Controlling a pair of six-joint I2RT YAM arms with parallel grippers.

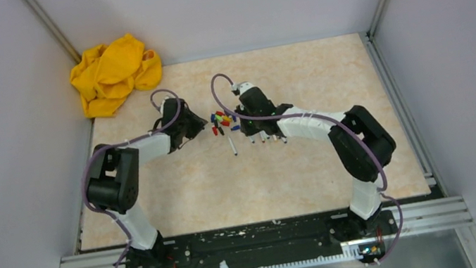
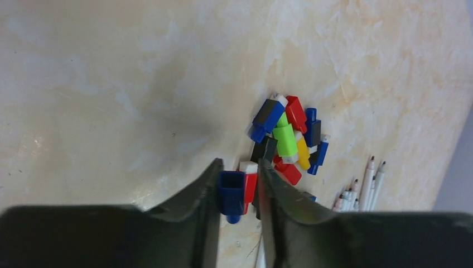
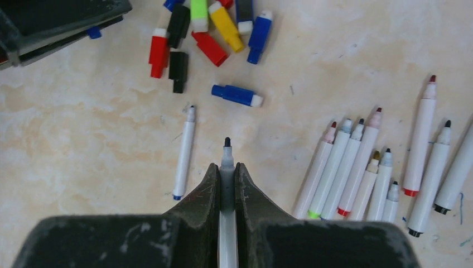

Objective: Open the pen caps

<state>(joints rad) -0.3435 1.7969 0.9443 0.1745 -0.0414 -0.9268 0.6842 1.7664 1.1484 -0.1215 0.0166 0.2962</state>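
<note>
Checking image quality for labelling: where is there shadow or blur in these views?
Left wrist: a soft shadow darkens the table beside the caps; the left hand looks blurred. Right wrist: pens sharp, right hand soft. Top external: evenly lit.

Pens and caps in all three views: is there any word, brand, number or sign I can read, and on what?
None readable in any view.
pens: barrels plain white, no print shows.
pen caps: plain colours, unmarked.
pen in the right hand and blue cap in the left hand: blank too.
yellow cloth: no label shows.
</note>
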